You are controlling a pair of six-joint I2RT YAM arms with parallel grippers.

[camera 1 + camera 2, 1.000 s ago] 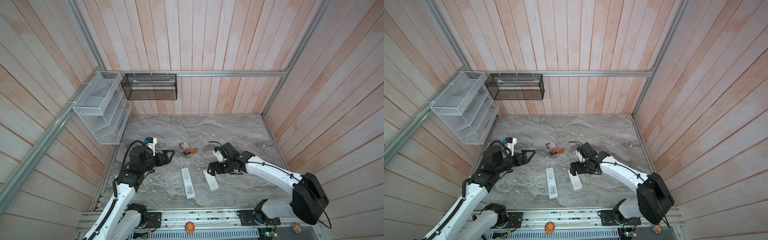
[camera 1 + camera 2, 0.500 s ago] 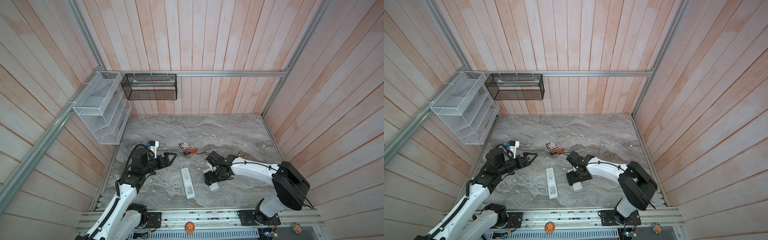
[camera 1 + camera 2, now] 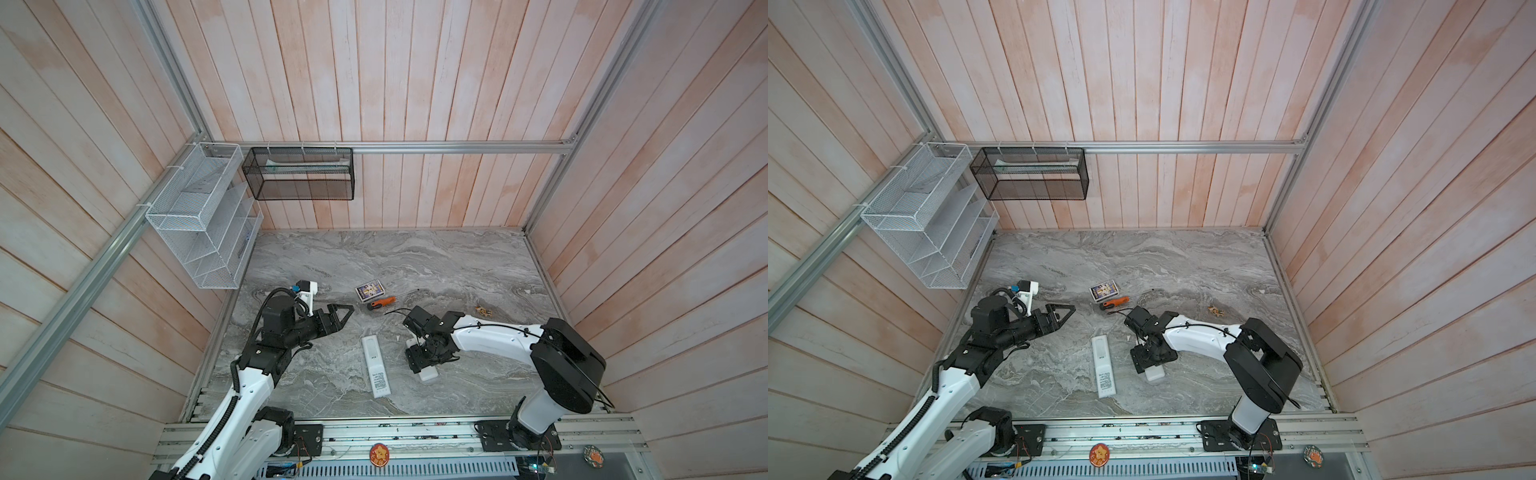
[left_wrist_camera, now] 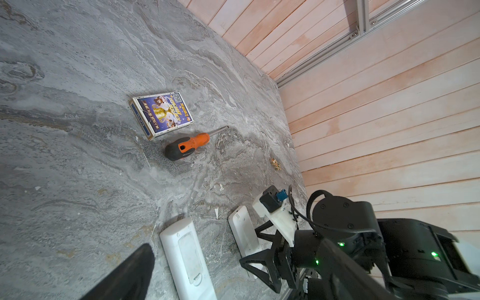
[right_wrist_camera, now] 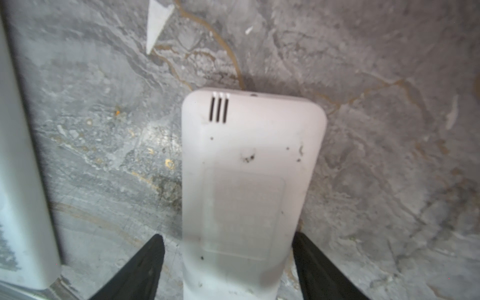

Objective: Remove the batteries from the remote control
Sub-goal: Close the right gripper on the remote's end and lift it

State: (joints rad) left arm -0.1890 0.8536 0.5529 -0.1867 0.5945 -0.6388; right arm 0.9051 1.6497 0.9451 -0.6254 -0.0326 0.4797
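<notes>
2 white units are lying nearest us: a left remote (image 3: 376,365) and the remote control (image 5: 249,161), back up, cover on. We are seeing the right gripper (image 5: 227,235) straddling it, jaws parted, gap showing on 1 side. The left gripper (image 3: 348,316) is hovering, jaws spread wide. Farther back, a small gold-coloured object is lying toward the right wall (image 3: 602,270).

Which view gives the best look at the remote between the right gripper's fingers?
The right wrist view: the remote lies centred, back up, with vent slots and a faint panel outline visible, between the fingers of the right gripper. In both top views that gripper covers all but one end. The left wrist view shows its free end, small.
</notes>
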